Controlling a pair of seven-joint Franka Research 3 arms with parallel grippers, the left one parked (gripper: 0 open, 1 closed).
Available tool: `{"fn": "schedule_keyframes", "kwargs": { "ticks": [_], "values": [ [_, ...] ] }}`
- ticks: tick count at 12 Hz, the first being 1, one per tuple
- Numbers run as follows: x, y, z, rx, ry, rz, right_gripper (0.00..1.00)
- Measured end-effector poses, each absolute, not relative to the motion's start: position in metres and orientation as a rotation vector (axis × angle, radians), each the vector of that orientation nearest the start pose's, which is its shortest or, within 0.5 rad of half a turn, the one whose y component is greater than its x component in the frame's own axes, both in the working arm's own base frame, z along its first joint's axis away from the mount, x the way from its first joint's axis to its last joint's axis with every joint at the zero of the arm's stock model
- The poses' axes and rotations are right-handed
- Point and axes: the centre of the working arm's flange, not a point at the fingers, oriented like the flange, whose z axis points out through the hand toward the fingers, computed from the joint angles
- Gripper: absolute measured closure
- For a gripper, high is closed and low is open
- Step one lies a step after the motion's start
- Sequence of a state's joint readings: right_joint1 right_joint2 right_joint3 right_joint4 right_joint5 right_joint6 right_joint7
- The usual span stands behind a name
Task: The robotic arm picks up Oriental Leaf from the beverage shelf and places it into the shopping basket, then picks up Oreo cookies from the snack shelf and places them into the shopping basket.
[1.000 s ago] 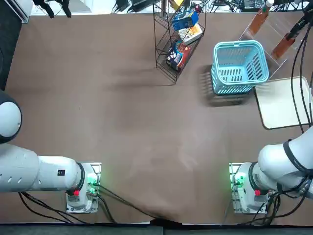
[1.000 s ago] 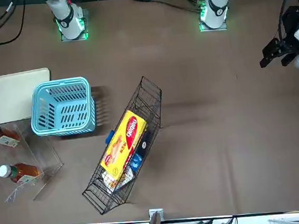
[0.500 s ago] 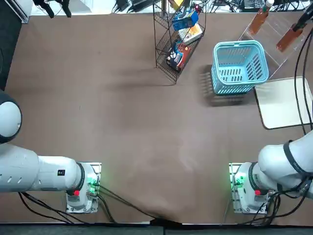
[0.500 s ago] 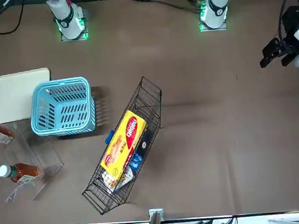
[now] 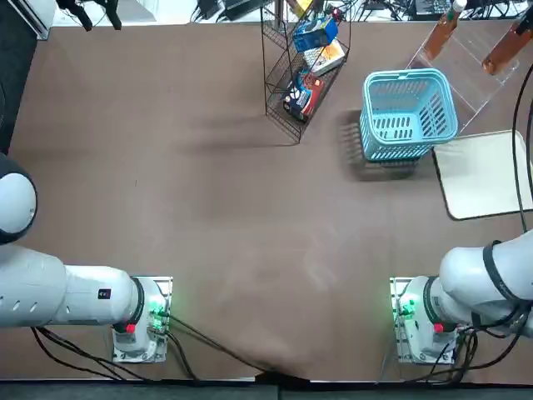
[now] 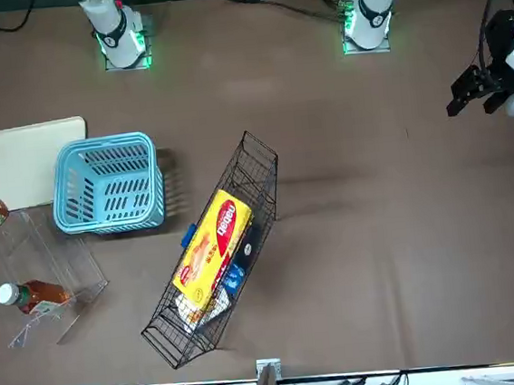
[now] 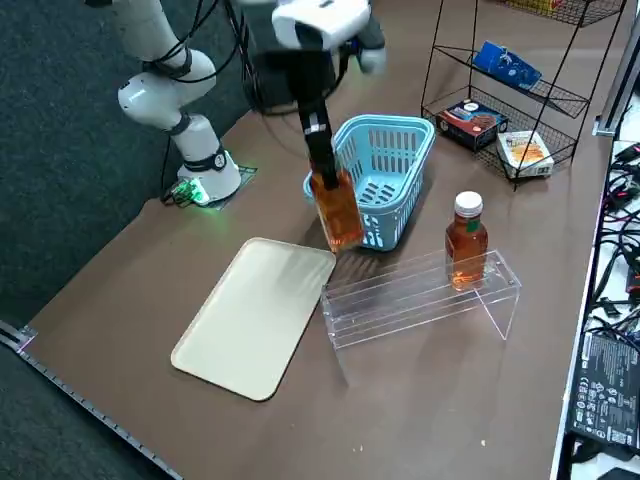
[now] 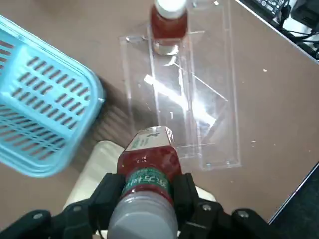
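Red-brown tea bottle: clamped in right gripper, outside turquoise basket. Outstanding: basketing it; blue cookie packet, still racked.

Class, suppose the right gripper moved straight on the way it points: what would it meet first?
The right gripper points downward with the tea bottle leading. The bottle would probably meet the clear stand first, though depth is unclear; it might be the cream tray.
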State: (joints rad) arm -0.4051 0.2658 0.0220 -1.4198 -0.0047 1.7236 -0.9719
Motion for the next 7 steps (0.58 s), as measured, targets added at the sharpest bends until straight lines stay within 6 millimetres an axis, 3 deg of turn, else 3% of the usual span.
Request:
{"fn": "schedule_keyframes", "kwargs": {
  "ticks": [1, 2, 7],
  "values": [
    [0.593, -0.217, 0.571, -3.031, -0.879, -0.033, 0.44],
    [0.590, -0.202, 0.579, -3.031, -0.839, -0.011, 0.44],
    [0.576, -0.122, 0.602, -3.077, -0.539, 0.082, 0.44]
  ]
}}
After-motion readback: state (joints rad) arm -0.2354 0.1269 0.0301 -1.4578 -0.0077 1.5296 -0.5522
